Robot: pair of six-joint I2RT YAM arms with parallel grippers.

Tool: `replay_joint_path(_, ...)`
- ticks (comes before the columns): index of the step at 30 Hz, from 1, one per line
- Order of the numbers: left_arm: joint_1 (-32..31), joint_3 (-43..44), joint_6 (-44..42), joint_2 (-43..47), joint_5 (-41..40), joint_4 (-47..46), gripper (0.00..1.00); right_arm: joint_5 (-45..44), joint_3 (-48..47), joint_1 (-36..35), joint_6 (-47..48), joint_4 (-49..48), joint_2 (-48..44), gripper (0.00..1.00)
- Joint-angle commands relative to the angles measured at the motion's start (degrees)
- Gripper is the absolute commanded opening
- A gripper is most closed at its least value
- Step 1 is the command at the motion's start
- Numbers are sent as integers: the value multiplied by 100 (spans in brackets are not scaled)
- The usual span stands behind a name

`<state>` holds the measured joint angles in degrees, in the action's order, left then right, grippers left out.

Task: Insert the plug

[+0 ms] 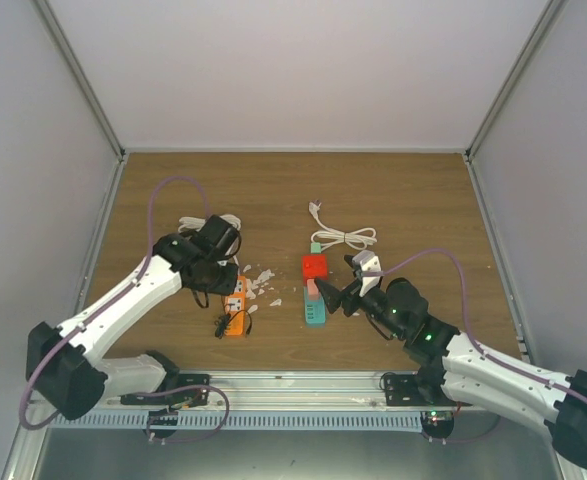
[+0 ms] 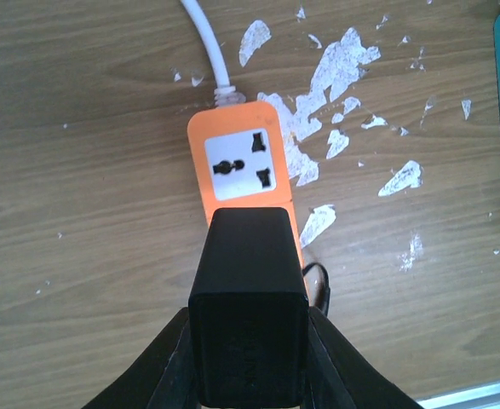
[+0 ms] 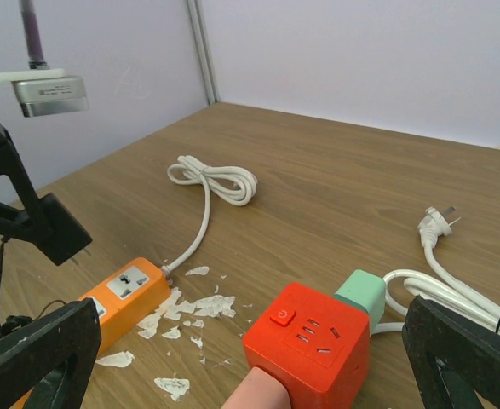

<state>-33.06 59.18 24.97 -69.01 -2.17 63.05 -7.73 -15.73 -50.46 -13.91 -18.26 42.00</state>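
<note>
Left wrist view: your left gripper (image 2: 248,349) is clamped on the black plug (image 2: 248,290), one finger on each side of its body. The orange power strip (image 2: 241,162) lies directly below and ahead of the fingertips. One socket face shows just past the plug's front edge; the nearer part of the strip is hidden under the plug. The strip's white cord (image 2: 204,38) leaves its far end, away from the gripper. From the right wrist view the plug hangs tilted above the strip, not touching it, so not seated. Your right gripper (image 3: 245,341) has its fingers spread wide and holds nothing. A red cube socket (image 3: 305,341) sits between and just ahead of them, with a mint-green block (image 3: 362,298) touching its far side. A spare white cable (image 3: 439,223) lies ahead and to the right.
</note>
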Motion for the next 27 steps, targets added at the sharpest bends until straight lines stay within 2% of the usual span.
replay_joint_path(1, 19, 15, -151, -259, -3, -585, 0, -109, 115, 27, -94, -124, 1, 100)
replay_joint_path(6, 19, -15, -186, -573, 207, -790, 0, -100, 142, 23, -97, -151, 34, 100)
replay_joint_path(27, 19, -213, -329, -1438, 51, -1221, 0, -62, 246, 36, -111, -222, -3, 100)
